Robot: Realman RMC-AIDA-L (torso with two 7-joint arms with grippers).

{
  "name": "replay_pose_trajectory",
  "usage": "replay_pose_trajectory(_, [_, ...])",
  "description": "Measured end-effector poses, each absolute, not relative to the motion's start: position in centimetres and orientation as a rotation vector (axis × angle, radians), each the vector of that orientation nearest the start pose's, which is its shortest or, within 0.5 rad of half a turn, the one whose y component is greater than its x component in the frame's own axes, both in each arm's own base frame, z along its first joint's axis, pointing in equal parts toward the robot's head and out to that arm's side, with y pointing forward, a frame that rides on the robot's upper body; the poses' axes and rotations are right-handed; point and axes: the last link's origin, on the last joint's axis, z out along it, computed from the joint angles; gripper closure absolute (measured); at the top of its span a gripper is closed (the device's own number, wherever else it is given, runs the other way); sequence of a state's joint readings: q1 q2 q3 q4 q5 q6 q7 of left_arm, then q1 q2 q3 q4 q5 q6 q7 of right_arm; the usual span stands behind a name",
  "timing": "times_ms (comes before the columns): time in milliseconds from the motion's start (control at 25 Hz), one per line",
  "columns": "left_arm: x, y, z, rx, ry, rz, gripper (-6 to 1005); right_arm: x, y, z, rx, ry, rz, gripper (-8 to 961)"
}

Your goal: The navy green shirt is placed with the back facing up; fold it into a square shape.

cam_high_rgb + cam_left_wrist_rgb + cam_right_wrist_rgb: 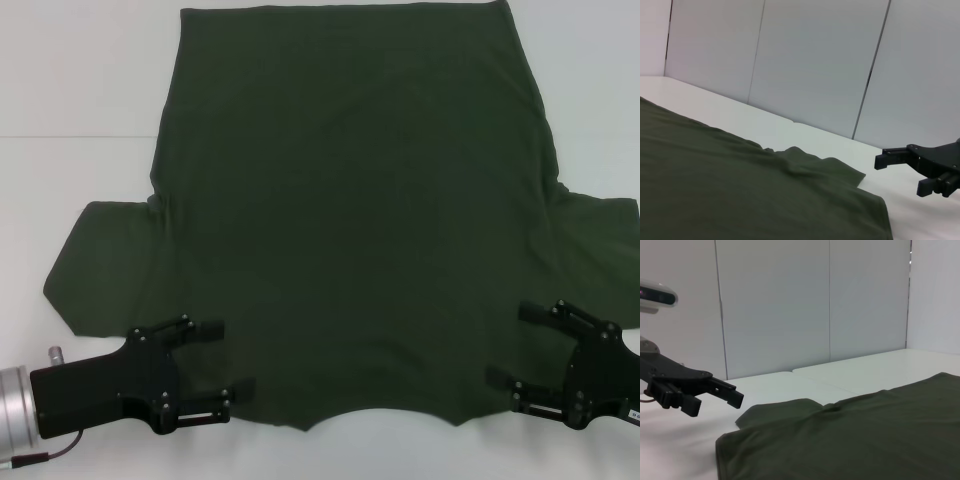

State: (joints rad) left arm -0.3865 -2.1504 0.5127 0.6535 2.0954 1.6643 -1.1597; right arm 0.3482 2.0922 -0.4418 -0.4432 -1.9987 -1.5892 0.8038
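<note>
Lying flat, back up, the dark olive-green cotton shirt (pixel 350 220) awaits folding; left gripper (pixel 228 363) and right gripper (pixel 512 345) hover spread-open at its shoulders, probably next pinching both.

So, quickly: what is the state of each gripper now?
Left gripper: open, over the shirt near the collar, holding nothing.
Right gripper: open, same, holding nothing.

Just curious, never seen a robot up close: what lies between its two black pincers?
In the head view, only the large dark olive-green cotton T-shirt spans from left pincer to right pincer.
</note>
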Motion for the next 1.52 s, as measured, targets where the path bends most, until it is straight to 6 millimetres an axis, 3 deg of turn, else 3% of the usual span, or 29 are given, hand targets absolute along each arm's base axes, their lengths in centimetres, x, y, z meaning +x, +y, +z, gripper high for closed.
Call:
replay_pose_trajectory(360, [-29.7,27.1,-1.5,-2.665,-0.595,-0.772,108,32.5,26.0,-1.4,-2.49,0.387,0.756,7])
replay_pose_trajectory(600, [-29.7,27.3,-1.2,-2.642,-0.715,-0.805,109,32.5,26.0,-1.4,-2.49,0.387,0.756,7])
replay_pose_trajectory(720, [-29.6,27.8,-0.6,-2.626,-0.877,-0.832,109,32.5,26.0,-1.4,-2.49,0.387,0.756,7])
replay_pose_trajectory(920, [-29.6,29.3,1.5,-2.547,-1.287,-0.845,108,32.5,25.9,-1.4,-2.492,0.384,0.765,7])
replay_pose_trajectory(960, [-29.6,29.3,1.5,-2.547,-1.287,-0.845,108,32.5,25.9,-1.4,-2.492,0.384,0.765,7])
replay_pose_trajectory(1000, [-29.7,30.0,2.6,-2.505,-1.417,-0.828,108,32.5,25.8,-1.4,-2.493,0.383,0.768,7])
replay_pose_trajectory(1160, [-29.8,30.6,3.6,-2.456,-1.541,-0.779,113,32.5,25.7,-1.4,-2.493,0.385,0.77,7])
replay_pose_trajectory(1240, [-30.1,31.2,4.5,-2.369,-1.666,-0.721,113,32.4,25.7,-1.4,-2.493,0.386,0.772,7])
replay_pose_trajectory(1520, [-30.7,32.7,6.9,-2.169,-1.863,-0.541,113,32.3,25.8,-1.5,-2.502,0.381,0.774,7])
